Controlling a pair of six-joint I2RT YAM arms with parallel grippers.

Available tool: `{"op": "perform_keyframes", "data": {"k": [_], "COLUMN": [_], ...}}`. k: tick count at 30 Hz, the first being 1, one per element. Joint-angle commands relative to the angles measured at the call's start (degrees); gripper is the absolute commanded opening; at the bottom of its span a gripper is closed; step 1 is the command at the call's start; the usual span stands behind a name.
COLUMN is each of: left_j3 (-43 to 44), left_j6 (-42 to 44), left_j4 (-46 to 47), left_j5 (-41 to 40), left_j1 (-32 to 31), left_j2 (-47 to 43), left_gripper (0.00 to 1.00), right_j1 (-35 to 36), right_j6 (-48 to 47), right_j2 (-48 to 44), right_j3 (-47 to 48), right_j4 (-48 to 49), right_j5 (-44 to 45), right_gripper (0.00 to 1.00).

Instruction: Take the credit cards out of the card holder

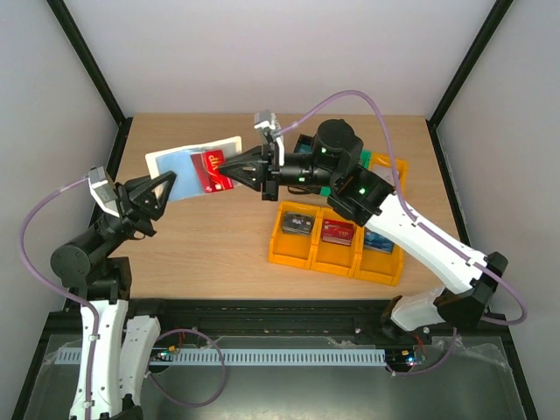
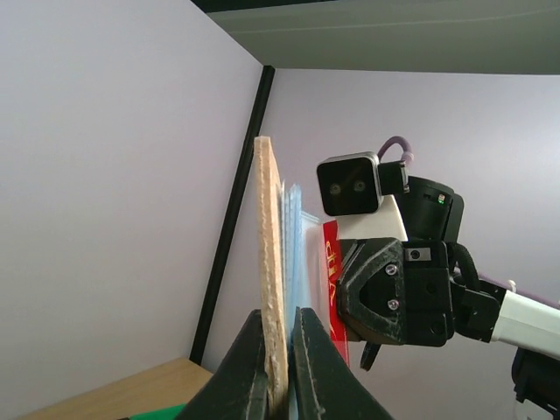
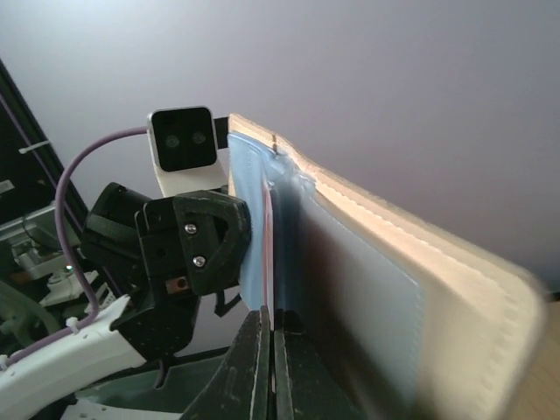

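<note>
The card holder [image 1: 179, 162] is open and held above the table, beige outside, blue-grey inside. My left gripper [image 1: 170, 185] is shut on its near left edge; the left wrist view shows the beige edge [image 2: 269, 262] clamped between the fingers. A red credit card [image 1: 213, 171] sticks out of a pocket toward the right. My right gripper [image 1: 224, 168] is shut on that card's edge; in the right wrist view the thin red card edge [image 3: 269, 254] runs into the closed fingers beside the holder [image 3: 367, 280]. No blue card is visible in the holder.
Yellow plastic bins [image 1: 337, 259] stand on the table at the right, under my right arm, with cards lying in them, one red [image 1: 338, 231]. The wooden table [image 1: 210, 245] runs to black frame posts at the back corners.
</note>
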Motion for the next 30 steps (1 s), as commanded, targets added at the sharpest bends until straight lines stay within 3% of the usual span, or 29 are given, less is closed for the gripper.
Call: {"op": "perform_keyframes", "data": {"k": [1, 6, 10, 14, 17, 24, 26, 30], "left_j3": [-0.3, -0.6, -1.1, -3.8, -5.0, -9.7, -10.9, -14.2], "left_j6": [0.4, 1.9, 5.0, 7.6, 7.5, 3.0, 1.8, -0.2], "left_j4": [-0.6, -7.1, -22.4, -30.6, -33.6, -34.1, -35.2, -36.8], "left_j5": [-1.8, -6.8, -16.7, -21.1, -23.2, -26.1, -26.6, -27.9], "left_j1": [0.4, 1.3, 2.0, 2.3, 2.4, 2.8, 2.8, 2.8], "left_j2": [-0.9, -1.1, -1.5, -2.6, -2.8, -3.0, -3.5, -5.2], "left_gripper": [0.02, 0.02, 0.02, 0.02, 0.02, 0.02, 0.02, 0.02], "right_j1": [-2.9, -8.2, -14.3, -16.7, -19.8, -22.5, -22.5, -22.5], "right_j6": [-3.8, -7.1, -12.8, -13.6, 0.8, 54.7, 66.4, 75.7], "right_j2": [-3.3, -6.4, -6.9, -6.7, -8.5, -23.2, -27.6, -30.4], "right_j3": [0.4, -0.7, -2.4, -3.1, -6.3, -32.5, -37.6, -39.0], "right_j4": [-4.7, -11.7, -26.8, -39.7, -38.4, -20.9, -22.4, -31.8], "right_j5": [0.5, 1.2, 3.6, 12.2, 22.7, 35.8, 41.1, 51.0], "right_gripper": [0.01, 0.02, 0.02, 0.01, 0.02, 0.02, 0.01, 0.02]}}
